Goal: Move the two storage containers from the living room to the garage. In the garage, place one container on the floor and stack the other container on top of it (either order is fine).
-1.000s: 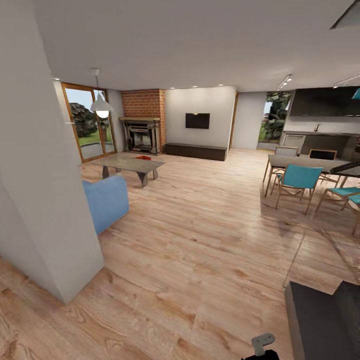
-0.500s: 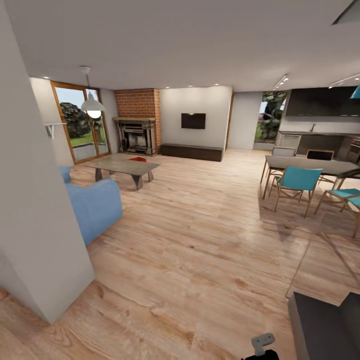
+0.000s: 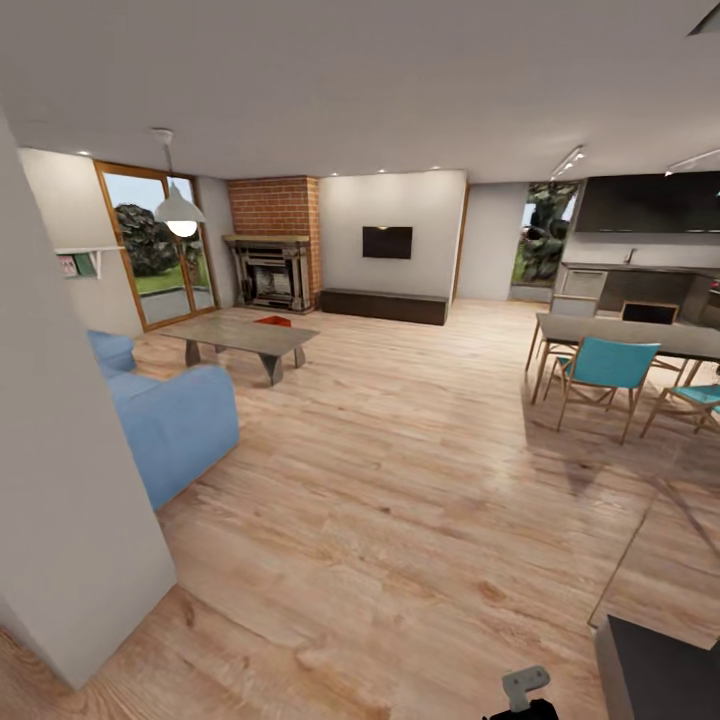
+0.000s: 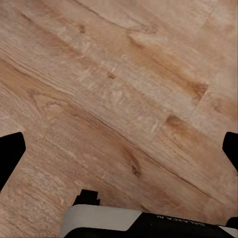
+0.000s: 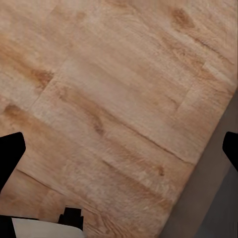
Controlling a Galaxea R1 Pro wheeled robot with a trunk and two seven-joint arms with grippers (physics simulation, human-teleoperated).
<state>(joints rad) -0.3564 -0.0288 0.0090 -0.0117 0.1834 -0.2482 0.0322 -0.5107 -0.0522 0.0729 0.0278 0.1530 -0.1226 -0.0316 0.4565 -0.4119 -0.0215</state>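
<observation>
Well, we are looking down the living room [image 3: 400,420] from the head camera: light wood planks run away to a brick fireplace [image 3: 272,240] at the far wall, with a dark screen [image 3: 388,241] on the wall beside it and a long dark chest [image 3: 383,305] below. A blue sofa [image 3: 165,420] sits at the left, partly behind a pale wall edge [image 3: 70,480], and beyond it stands the coffee table [image 3: 240,338]. On the floor behind that table there is one small red-orange shape [image 3: 272,321], far off and tiny; it looks like a storage container, though a second one cannot be made out from here. One pendant lamp [image 3: 176,210] hangs over that corner. Off to the right, a dining table [image 3: 640,335] with two teal chairs [image 3: 604,365] in plain sight.

Down at the wrists, a different story: both cameras point at bare plank floor. The left gripper [image 4: 119,153] shows its dark fingertips [image 4: 10,156] at opposite edges of its view, spread wide, nothing between them, touching nothing. The right gripper [image 5: 119,151] is the same, fingers [image 5: 10,153] wide apart and empty, and its view alone catches a grey strip [image 5: 208,198] running alongside the planks.
</observation>
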